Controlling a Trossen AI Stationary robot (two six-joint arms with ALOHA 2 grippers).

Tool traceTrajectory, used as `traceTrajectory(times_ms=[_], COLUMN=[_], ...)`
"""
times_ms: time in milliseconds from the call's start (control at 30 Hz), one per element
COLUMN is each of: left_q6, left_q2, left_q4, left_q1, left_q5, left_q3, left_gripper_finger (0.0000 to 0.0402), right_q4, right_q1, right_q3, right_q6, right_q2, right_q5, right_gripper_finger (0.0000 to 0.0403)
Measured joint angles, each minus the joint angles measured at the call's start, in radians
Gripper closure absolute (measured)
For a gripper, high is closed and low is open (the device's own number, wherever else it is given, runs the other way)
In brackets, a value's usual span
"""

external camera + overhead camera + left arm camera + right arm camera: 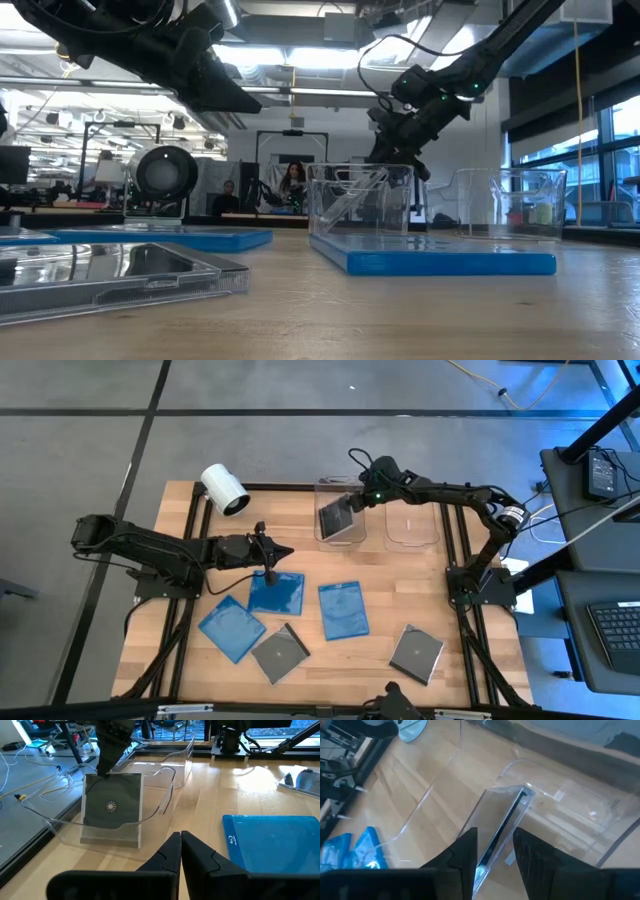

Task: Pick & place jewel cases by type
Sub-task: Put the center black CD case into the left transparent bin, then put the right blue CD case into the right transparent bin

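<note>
Step in hand, by judgement: release of a thin dark grey square plastic jewel case [336, 516] into the left clear plastic rectangular bin [322, 538] at the far side of the wooden counter [470, 660]. The right pincer [493, 854] stands above that bin, fingers parted either side of the case edge; the case leans tilted against the bin wall. Done well, the fingers widen fully before lifting straight up, so the case settles without being dragged out. Left bin: one dark case. Right clear plastic bin [411, 541]: no case visible. Left pincer [181, 851]: fingers together, holding nothing, above a translucent blue jewel case [277, 593]. Remaining on the counter: two further blue cases [343, 610], two dark cases [416, 653].
</note>
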Motion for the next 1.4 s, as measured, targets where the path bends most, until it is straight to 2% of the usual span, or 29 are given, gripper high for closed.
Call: traceTrajectory(times_ms=[267,400,567,800,967,1200,1400], left_q6=[0.000,0.000,0.000,0.000,0.000,0.000,0.000], left_q2=[0.000,0.000,0.000,0.000,0.000,0.000,0.000], left_q4=[0.000,0.000,0.000,-0.002,-0.002,-0.002,-0.002], left_q1=[0.000,0.000,0.000,0.000,0.000,0.000,0.000], left_q5=[0.000,0.000,0.000,0.000,0.000,0.000,0.000], left_q3=[0.000,0.000,0.000,0.000,0.000,0.000,0.000], left_gripper_finger=[0.0392,0.0391,0.0395,0.0392,0.0392,0.0394,0.0391], right_q4=[0.000,-0.003,-0.016,-0.099,-0.115,-0.111,-0.107], right_q1=[0.000,0.000,0.000,0.000,0.001,0.054,0.187], right_q3=[0.000,0.000,0.000,0.000,0.002,0.002,0.002], right_q6=[-0.126,-0.189,-0.336,-0.492,-0.506,-0.574,-0.574], right_q2=[0.000,0.000,0.000,0.000,-0.010,-0.117,-0.244], right_q5=[0.004,0.045,0.056,0.217,0.243,0.247,0.244], right_gripper_finger=[0.0273,0.0273,0.0273,0.0273,0.0273,0.0273,0.0273])
